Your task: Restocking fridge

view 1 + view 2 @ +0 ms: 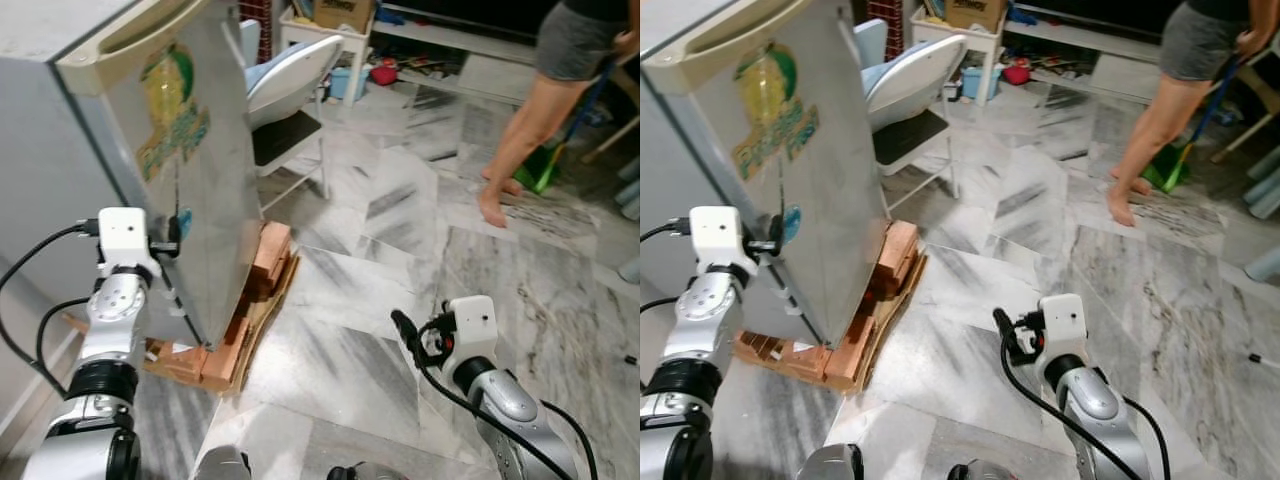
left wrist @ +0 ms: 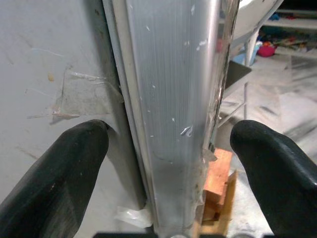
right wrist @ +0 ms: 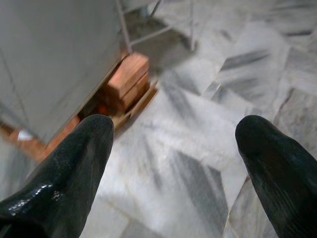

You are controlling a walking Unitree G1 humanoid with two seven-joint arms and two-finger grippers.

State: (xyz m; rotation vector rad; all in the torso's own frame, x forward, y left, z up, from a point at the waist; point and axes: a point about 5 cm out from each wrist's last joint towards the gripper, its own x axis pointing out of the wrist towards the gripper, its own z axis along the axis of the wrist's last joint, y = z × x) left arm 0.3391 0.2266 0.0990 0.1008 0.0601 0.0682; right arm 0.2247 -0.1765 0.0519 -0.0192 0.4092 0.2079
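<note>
A silver fridge stands at the left, and its door [image 1: 190, 170] carries a green and yellow sticker. My left gripper [image 1: 175, 235] is at the door's free edge at mid height. In the left wrist view its two black fingers [image 2: 59, 173] stand open, one on each side of the door's metal edge [image 2: 168, 74]. I cannot tell whether they touch it. Lower right, my right gripper [image 1: 405, 330] hangs open over the marble floor [image 3: 178, 163] with nothing between its fingers.
The fridge rests on orange wooden blocks and cardboard [image 1: 265, 265]. A white chair [image 1: 290, 80] stands just behind the door. A person [image 1: 540, 90] stands barefoot at the back right, near a green dustpan [image 1: 540, 165]. Low white shelves [image 1: 330, 30] line the back.
</note>
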